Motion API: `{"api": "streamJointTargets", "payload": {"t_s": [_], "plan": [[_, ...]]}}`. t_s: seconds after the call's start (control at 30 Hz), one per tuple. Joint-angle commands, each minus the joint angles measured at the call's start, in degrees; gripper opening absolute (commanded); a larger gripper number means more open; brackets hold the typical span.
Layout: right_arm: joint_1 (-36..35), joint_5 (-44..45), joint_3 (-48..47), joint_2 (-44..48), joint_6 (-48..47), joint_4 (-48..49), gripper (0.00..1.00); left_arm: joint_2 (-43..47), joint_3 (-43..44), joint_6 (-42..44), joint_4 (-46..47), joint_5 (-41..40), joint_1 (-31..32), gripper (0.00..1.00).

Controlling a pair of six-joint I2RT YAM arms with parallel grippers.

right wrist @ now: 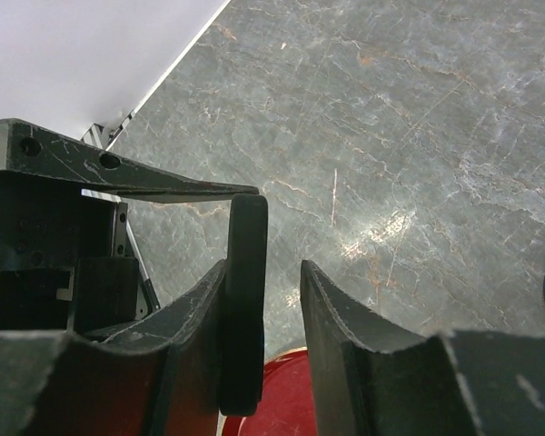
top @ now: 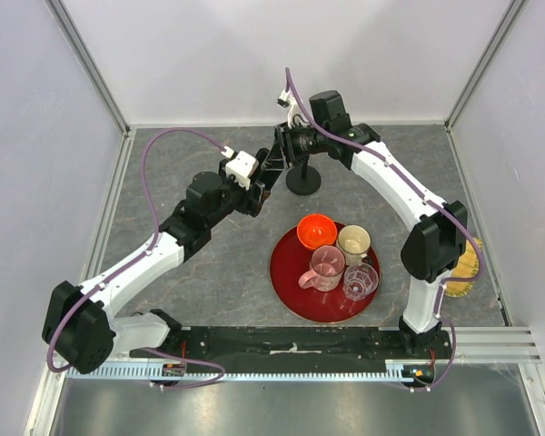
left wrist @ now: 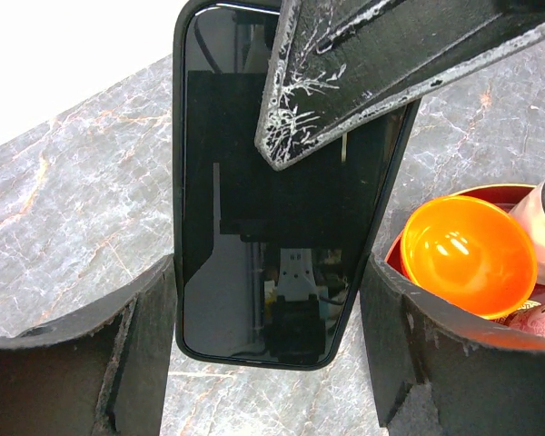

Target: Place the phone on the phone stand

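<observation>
Grey marbled table (top: 200,154); on its near right part, a round red tray (top: 291,292) holding four vessels close together: orange bowl (top: 316,231) at the far rim, cream cup (top: 354,242) beside it, pink handled cup (top: 327,265) and clear glass (top: 361,281) nearer; something yellow (top: 465,265), partly hidden, by the right edge; pale walls (top: 254,54) around.

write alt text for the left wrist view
A glossy black phone fills the centre, its long edges touching both fingers of the left claw. The right claw's scratched finger crosses its top; an orange bowl sits at right, marble table beneath.
</observation>
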State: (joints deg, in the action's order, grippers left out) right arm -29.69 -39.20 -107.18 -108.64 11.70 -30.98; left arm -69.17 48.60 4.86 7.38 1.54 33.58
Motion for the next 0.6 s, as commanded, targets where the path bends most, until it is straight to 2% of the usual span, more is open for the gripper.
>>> {"api": "streamJointTargets", "payload": {"t_s": [0.0, 0.1, 0.2, 0.3, 0.33, 0.4, 0.43, 0.47, 0.5, 0.53, 0.57], "plan": [[-0.7, -0.8, -2.9, 0.1, -1.0, 0.0, 0.43, 1.4, 3.3, 2.3, 6.2, -1.4, 0.3, 0.02], [-0.8, -1.1, -3.0, -0.2, -1.1, 0.0, 0.39, 1.5, 3.2, 2.2, 6.5, -3.1, 0.3, 0.02], [-1.0, -1.8, -3.4, -0.7, -0.9, 0.1, 0.32, 1.5, 3.3, 2.0, 6.6, -3.3, 0.3, 0.02], [-1.4, -1.9, -4.2, -1.3, -0.7, 0.4, 0.13, 1.5, 3.3, 1.3, 6.9, -2.9, 0.3, 0.02], [-1.3, -1.5, -4.6, -1.4, -0.2, 0.7, 0.0, 1.6, 3.4, 0.2, 7.0, -3.2, 0.3, 0.03], [-1.2, 3.2, -4.3, -0.2, 0.2, 1.6, 0.0, 1.3, 4.5, -1.4, 5.5, -5.2, 0.3, 0.16], [-1.2, 6.2, -2.3, 0.9, 1.9, 4.3, 0.0, 1.2, 4.9, -4.0, 4.8, -6.1, 0.3, 0.37], [-1.0, 14.3, -0.2, 4.6, 2.9, 6.7, 0.0, 1.2, 5.5, -5.0, 4.3, -7.9, 0.3, 0.62], [-1.1, 18.2, 2.2, 7.0, 3.5, 12.1, 0.0, 1.5, 5.6, -7.2, 3.9, -9.1, 0.3, 0.73], [-1.0, 22.8, 8.3, 9.8, 5.3, 15.3, 0.0, 1.7, 5.5, -11.4, 3.8, -10.8, 0.3, 0.82], [-0.1, 28.1, 11.4, 15.3, 6.2, 18.2, 0.0, 1.9, 5.4, -13.8, 3.2, -15.4, 0.3, 0.83]]}}
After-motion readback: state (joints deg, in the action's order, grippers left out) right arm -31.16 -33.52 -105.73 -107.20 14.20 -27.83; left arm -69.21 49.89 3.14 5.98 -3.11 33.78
